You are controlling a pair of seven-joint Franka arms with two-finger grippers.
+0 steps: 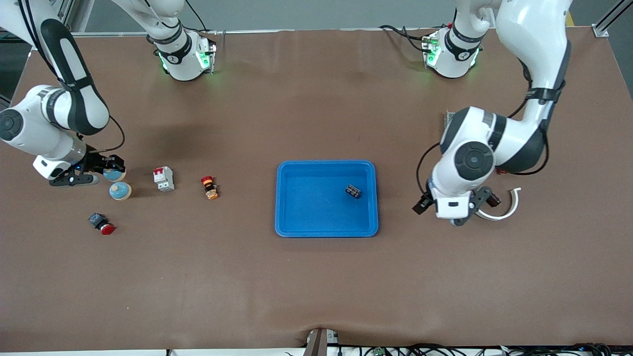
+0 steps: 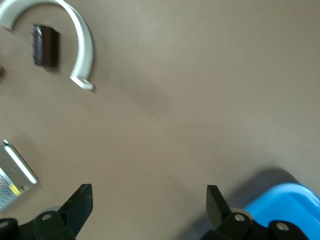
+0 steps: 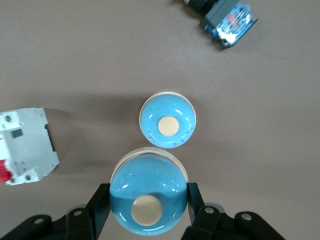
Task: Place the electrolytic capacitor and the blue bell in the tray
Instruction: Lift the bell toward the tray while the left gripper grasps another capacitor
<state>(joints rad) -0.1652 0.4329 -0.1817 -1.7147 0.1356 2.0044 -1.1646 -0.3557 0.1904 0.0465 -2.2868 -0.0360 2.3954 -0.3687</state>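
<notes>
Right hand (image 1: 110,170) pinching blue bell (image 3: 148,197), left hand (image 2: 149,202) spread beside tray (image 1: 326,230)

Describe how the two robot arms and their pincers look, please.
Both arms have glossy white shells with black joint bands and thin black cables. Their round bases glow green. The left pincer and right pincer are black, on white wrist blocks.

Two blue bells (image 1: 120,191) — one tray (image 1: 286,198), one capacitor (image 1: 352,191), one white breaker (image 1: 163,178), two push-buttons (image 1: 209,187), one white ring (image 1: 509,209).
</notes>
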